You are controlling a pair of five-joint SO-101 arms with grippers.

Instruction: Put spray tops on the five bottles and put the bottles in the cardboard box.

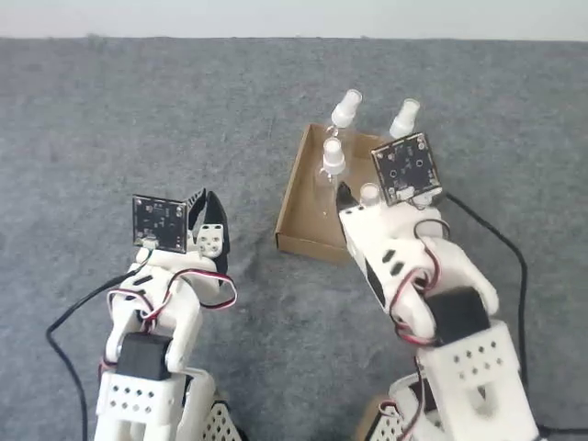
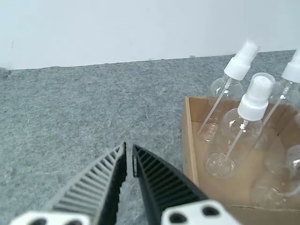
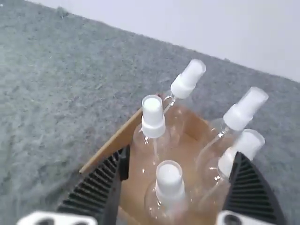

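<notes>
1. Bottles [image 3: 153,117]: I count five, each with a spray top on, all in the box [image 3: 112,145] right below my right gripper [image 3: 180,157].
2. That gripper's jaws are spread wide, one on each side of the nearest bottles, and hold nothing.
3. My left gripper [image 2: 129,150] is pressed almost together and empty over the grey mat [image 2: 70,108]. The box sits ahead of it, towards the right arm.

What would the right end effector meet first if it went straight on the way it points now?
Most likely the nearest clear plastic bottle with a white spray top, standing in the brown cardboard box and framed between the right end effector's open fingers; depth is hard to judge.
</notes>
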